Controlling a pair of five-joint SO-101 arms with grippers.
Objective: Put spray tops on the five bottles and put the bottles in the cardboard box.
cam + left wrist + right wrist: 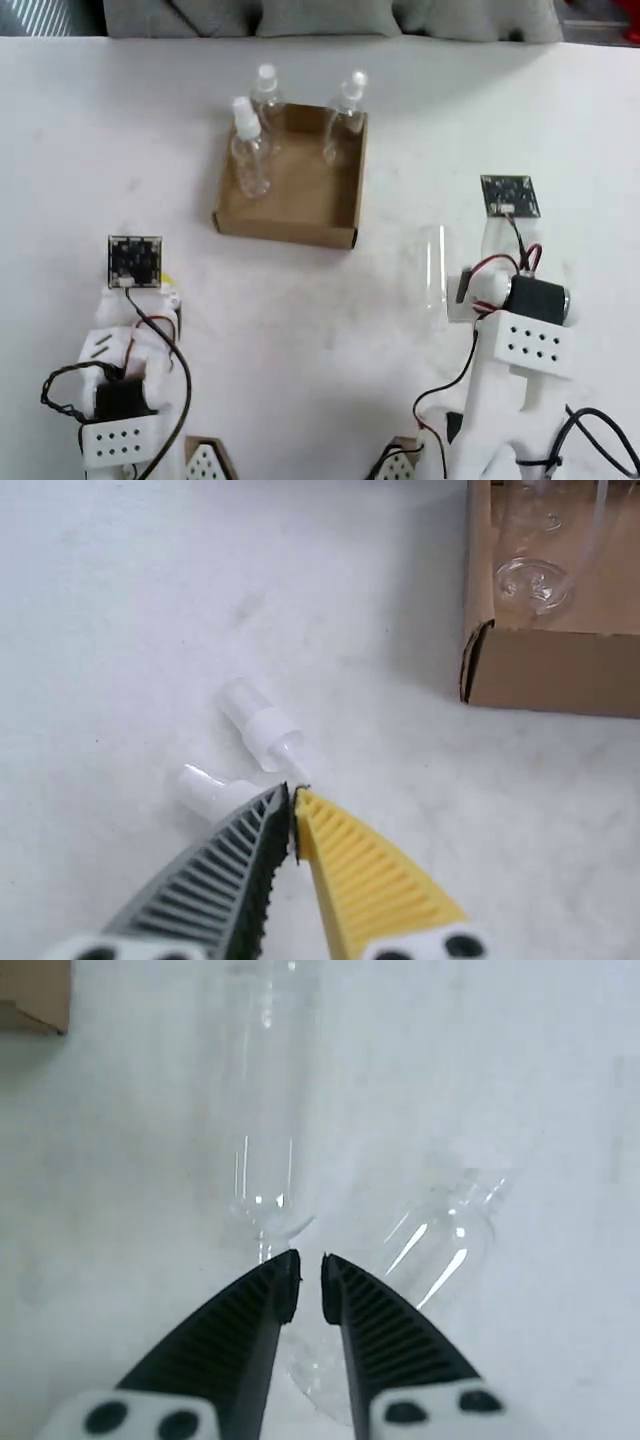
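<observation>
High view: the cardboard box (290, 225) sits far from the arms, mid-table (80, 120), with three capped bottles (250, 160) standing inside. Near left, the left gripper (293, 800) has its fingers pressed together. Their tips touch the thin end of one of two loose spray tops (262, 728) lying on the table. Near right, the right gripper (308, 1278) has its fingers parted by a narrow gap, holding nothing. Just beyond them, two bare bottles (265, 1110) lie on their sides.

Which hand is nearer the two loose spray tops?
Left. The left hand sits right at the spray tops; the right hand is far off, by the capless bottles.
</observation>
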